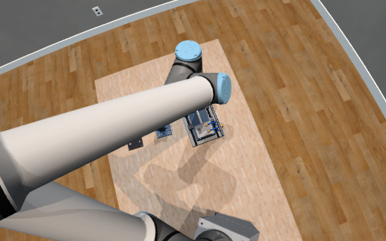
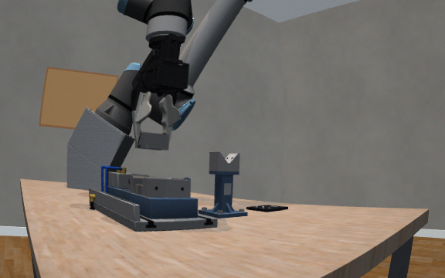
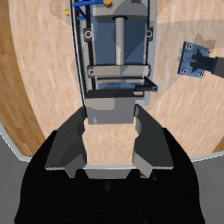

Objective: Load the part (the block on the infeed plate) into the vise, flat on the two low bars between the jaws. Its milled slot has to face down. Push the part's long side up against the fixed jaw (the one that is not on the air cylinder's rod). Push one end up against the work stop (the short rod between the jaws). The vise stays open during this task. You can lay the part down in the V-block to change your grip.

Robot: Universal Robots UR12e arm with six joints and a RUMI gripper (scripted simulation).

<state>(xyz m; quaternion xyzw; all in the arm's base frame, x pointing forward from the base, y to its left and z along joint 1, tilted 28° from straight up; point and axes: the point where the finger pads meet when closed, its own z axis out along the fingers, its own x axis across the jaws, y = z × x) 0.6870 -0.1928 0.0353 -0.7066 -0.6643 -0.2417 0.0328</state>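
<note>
My gripper (image 2: 152, 139) (image 3: 110, 105) is shut on the grey part (image 2: 154, 143) (image 3: 111, 109), one finger at each end. The part hangs clear above the vise (image 2: 174, 209) (image 3: 131, 52). In the wrist view it covers much of the fixed jaw's end; its slot cannot be made out. The fixed jaw (image 2: 172, 188) is the near block with two holes. The moving jaw (image 3: 107, 71) stands apart from it, on the cylinder's rod (image 3: 120, 45). A short dark rod (image 3: 145, 88), seemingly the work stop, shows between them. The V-block (image 2: 216, 167) holds nothing.
The V-block's blue foot (image 1: 164, 131) (image 3: 191, 64) stands beside the vise. The black infeed plate (image 1: 135, 144) (image 2: 266, 208) lies beyond it, with no part on it. Blue air tubes (image 2: 104, 179) (image 3: 91, 2) rise at the vise's cylinder end. My arm hides part of the vise in the top view.
</note>
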